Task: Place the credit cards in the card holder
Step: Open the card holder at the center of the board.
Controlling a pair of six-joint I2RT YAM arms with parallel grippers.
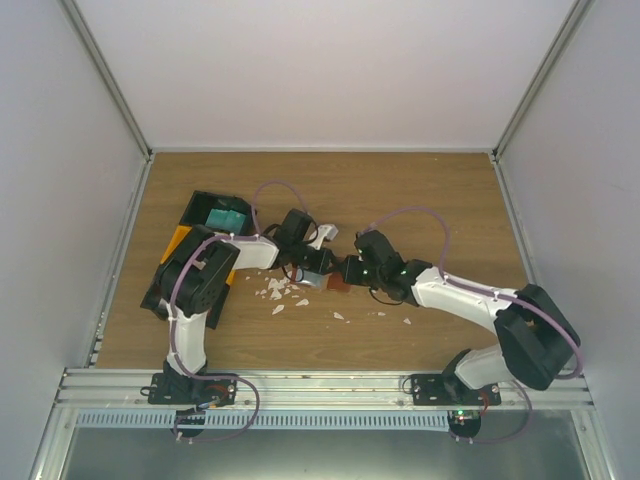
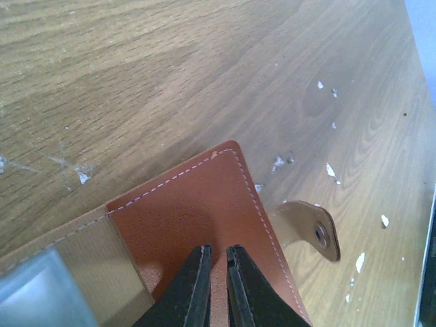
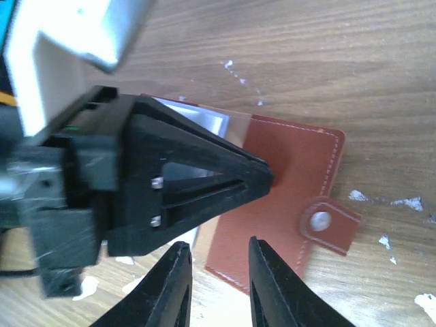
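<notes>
The reddish-brown card holder (image 2: 197,211) lies open on the wooden table, its snap tab (image 2: 320,231) sticking out to the side. My left gripper (image 2: 218,248) is all but shut, its tips pressed onto the leather flap. A pale blue credit card (image 2: 34,293) lies at the holder's tan inner side. In the right wrist view the card holder (image 3: 300,170) shows beneath the left gripper's fingers (image 3: 252,180). My right gripper (image 3: 218,252) is open over the holder's near edge, holding nothing. Teal credit cards (image 1: 226,217) sit in the tray.
A black-and-orange compartment tray (image 1: 178,242) stands at the left, partly under the left arm. Small white scraps (image 1: 275,292) are scattered on the wood around the card holder (image 1: 337,285). Both grippers meet close together at mid-table.
</notes>
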